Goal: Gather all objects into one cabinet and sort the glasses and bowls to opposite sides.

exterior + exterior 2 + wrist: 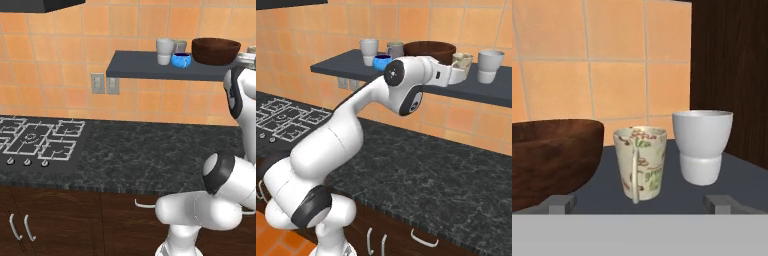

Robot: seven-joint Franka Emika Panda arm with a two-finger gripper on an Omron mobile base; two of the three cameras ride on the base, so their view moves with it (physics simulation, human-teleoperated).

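Note:
The dark shelf board [341, 66] that serves as the cabinet carries all the objects. From its left end stand a pale cup [369, 51], a grey cup [395, 49], the small blue bowl [382, 62] and the big brown bowl [429, 50]. Right of them are the beige patterned mug [463, 59] and another pale cup [490, 65]. My gripper [462, 75] is at shelf height, open, facing the mug. In the hand view the mug [641, 160] stands upright just ahead of my gripper [643, 202], handle towards me, between the brown bowl [552, 155] and the pale cup [702, 145]. Nothing is held.
Below the shelf runs a black stone counter [150, 150] with a gas hob [35, 137] at its left. Two wall outlets [105, 83] sit under the shelf's left end. A dark wooden panel [732, 75] closes off the shelf's right end.

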